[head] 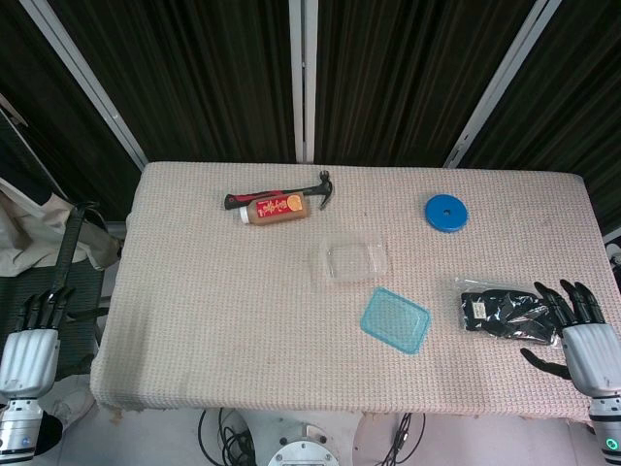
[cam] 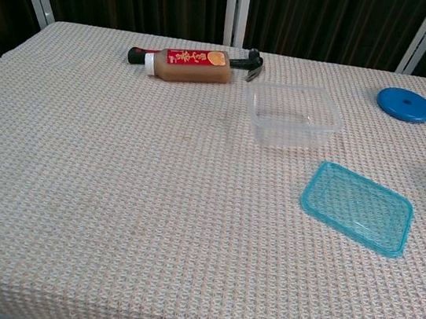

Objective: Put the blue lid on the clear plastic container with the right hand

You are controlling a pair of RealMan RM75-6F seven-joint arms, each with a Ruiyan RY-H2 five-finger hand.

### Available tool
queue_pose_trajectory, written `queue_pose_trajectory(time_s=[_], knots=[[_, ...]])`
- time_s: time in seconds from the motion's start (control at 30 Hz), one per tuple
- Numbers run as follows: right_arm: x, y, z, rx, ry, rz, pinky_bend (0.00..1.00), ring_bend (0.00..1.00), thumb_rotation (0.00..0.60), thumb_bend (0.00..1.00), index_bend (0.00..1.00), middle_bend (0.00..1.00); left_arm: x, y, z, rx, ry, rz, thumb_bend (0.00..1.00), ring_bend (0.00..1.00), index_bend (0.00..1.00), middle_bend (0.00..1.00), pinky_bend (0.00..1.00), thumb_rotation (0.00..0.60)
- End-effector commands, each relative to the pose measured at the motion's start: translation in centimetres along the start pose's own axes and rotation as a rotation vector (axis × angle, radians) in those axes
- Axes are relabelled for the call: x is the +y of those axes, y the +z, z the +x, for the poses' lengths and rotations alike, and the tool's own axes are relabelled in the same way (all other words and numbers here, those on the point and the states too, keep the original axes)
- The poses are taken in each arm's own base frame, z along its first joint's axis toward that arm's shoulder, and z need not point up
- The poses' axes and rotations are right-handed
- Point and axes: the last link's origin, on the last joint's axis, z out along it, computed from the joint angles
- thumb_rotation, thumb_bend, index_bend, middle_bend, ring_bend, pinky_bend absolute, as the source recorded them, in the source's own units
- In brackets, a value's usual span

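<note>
The clear plastic container (head: 354, 260) (cam: 293, 116) stands uncovered near the table's middle. The blue rectangular lid (head: 396, 319) (cam: 357, 207) lies flat on the cloth just in front of it and to its right, apart from it. My right hand (head: 580, 328) hovers at the table's right front edge, fingers spread and holding nothing, well to the right of the lid. My left hand (head: 33, 333) hangs off the table's left side, fingers extended and empty. The chest view shows neither hand.
A brown bottle (head: 276, 208) (cam: 185, 64) lies against a hammer (head: 310, 193) at the back. A round blue disc (head: 445, 213) (cam: 405, 104) sits at the back right. A clear bag with black contents (head: 500, 311) lies right beside my right hand.
</note>
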Motion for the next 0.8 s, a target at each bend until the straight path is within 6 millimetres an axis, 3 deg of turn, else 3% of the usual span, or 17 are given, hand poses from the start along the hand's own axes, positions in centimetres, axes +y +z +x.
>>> queue_pose_trajectory(time_s=[0.03, 0.37, 0.43, 0.6, 0.8], knots=[[-0.6, 1.6, -0.2, -0.016, -0.007, 0.02, 0.0, 0.0, 0.6, 0.03, 0.0, 0.17, 0.0, 0.1, -0.2, 0.0, -0.001, 0.006, 0.0, 0.0, 0.06, 0.05, 0.0, 0.6], [-2.4, 3.6, -1.2, -0.097, 0.002, 0.08, 0.0, 0.0, 0.6, 0.05, 0.0, 0.2, 0.2, 0.5, -0.4, -0.015, -0.009, 0.016, 0.0, 0.0, 0.06, 0.05, 0.0, 0.6], [-3.2, 4.2, -2.1, -0.166, -0.007, 0.102, 0.0, 0.0, 0.6, 0.08, 0.0, 0.22, 0.4, 0.7, -0.4, -0.014, -0.01, 0.007, 0.0, 0.0, 0.06, 0.05, 0.0, 0.6], [-5.9, 7.3, -4.8, -0.286, 0.002, 0.193, 0.0, 0.0, 0.6, 0.29, 0.0, 0.24, 0.8, 0.7, -0.5, -0.017, -0.012, -0.019, 0.0, 0.0, 0.06, 0.05, 0.0, 0.6], [-8.6, 10.5, -8.2, -0.39, 0.048, 0.238, 0.0, 0.0, 0.6, 0.34, 0.0, 0.17, 0.7, 0.5, -0.5, -0.018, -0.015, -0.016, 0.0, 0.0, 0.06, 0.05, 0.0, 0.6]])
